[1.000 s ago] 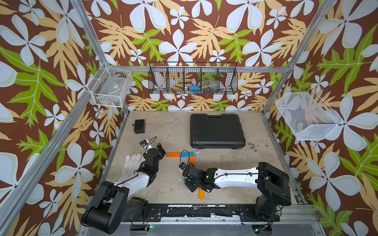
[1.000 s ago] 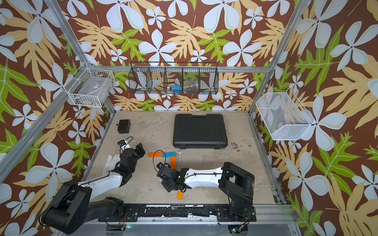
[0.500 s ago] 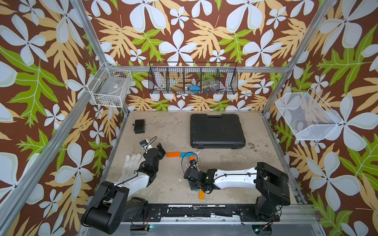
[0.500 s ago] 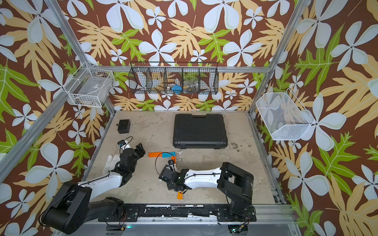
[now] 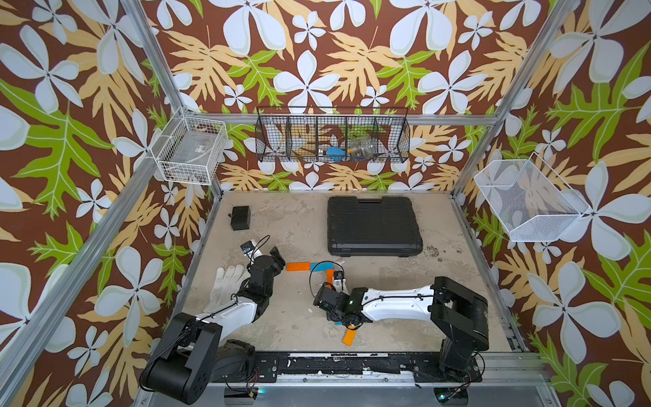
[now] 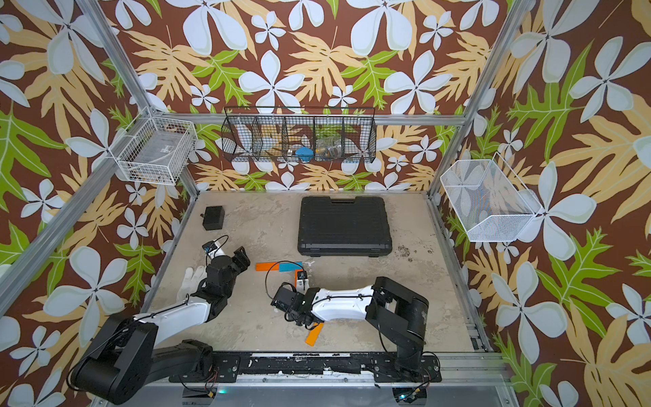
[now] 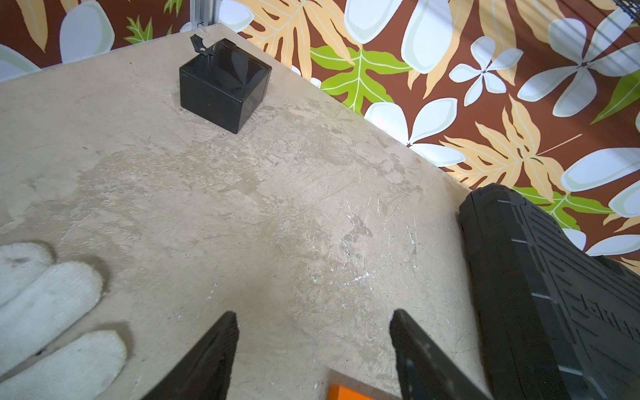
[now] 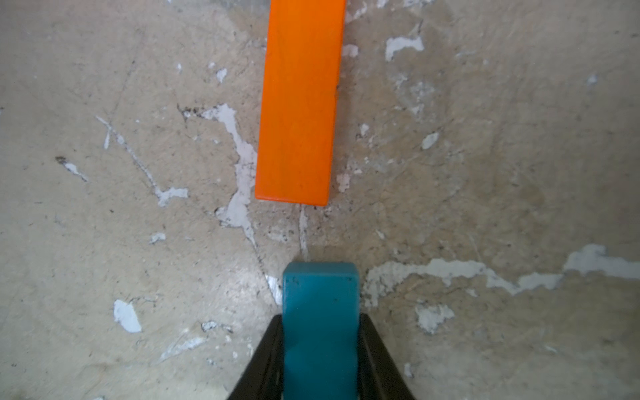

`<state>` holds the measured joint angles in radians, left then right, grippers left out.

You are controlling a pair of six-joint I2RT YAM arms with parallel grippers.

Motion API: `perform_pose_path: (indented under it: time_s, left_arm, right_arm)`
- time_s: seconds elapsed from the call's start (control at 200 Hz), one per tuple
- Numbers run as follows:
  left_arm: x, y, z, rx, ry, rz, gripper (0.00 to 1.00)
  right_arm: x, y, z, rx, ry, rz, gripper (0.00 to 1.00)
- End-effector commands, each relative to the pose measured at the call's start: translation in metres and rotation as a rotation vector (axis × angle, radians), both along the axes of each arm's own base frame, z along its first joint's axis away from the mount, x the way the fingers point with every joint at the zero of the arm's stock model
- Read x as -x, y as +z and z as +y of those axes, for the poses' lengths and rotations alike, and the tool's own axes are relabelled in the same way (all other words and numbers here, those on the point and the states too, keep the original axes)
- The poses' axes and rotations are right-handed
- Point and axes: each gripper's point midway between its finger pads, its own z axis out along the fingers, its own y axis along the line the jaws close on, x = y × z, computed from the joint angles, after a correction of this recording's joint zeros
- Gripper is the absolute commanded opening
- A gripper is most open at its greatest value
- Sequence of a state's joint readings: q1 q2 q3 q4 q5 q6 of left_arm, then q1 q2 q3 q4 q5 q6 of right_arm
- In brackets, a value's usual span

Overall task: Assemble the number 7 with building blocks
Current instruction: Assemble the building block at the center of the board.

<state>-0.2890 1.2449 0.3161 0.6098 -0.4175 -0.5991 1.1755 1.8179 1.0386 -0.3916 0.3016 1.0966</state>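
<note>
The bench (image 5: 387,282) carries a closed black case (image 5: 373,225) toward the rear. The left pincer (image 7: 313,313) hovers low just left of the assembled pieces, its jaws spread and empty. A white glove (image 5: 225,285) lies flat beside its arm. The right pincer (image 8: 320,329) is pinching a blue block (image 8: 320,304) by its long sides, low over the bench near the front. A small black box (image 5: 240,217) stands at the rear left. The number 7 (image 6: 290,266) is partly laid at mid-bench. An orange top block (image 5: 298,266) and a blue top block (image 5: 322,266) lie end to end. An orange stem block (image 5: 329,276) sits just below the blue one's right end, partly hidden by the right wrist. A loose orange block (image 5: 349,336) lies tilted near the front edge, to the front right of the held block.
</note>
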Motion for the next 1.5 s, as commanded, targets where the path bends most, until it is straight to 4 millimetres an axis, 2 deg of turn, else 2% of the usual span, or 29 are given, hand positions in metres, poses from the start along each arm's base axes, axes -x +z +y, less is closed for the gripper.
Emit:
perform_pose_path:
  time_s: [0.0,0.43,1.106,1.496]
  left_arm:
    - [-0.002,0.004,0.0,-0.003,-0.001,-0.011,0.72]
    - [-0.001,0.005,0.001,-0.004,0.001,-0.01,0.73]
    - [-0.002,0.005,-0.001,0.003,-0.006,-0.012,0.72]
    - [-0.002,0.005,-0.001,0.003,-0.005,-0.011,0.73]
  right_arm:
    - [0.008,-0.011,-0.025,0.09,-0.041,0.052,0.02]
    - [0.009,-0.013,0.006,-0.013,-0.011,0.106,0.03]
    - [0.017,-0.012,0.033,-0.157,0.028,0.184,0.06]
    - [0.016,-0.014,0.017,-0.1,0.011,0.173,0.05]
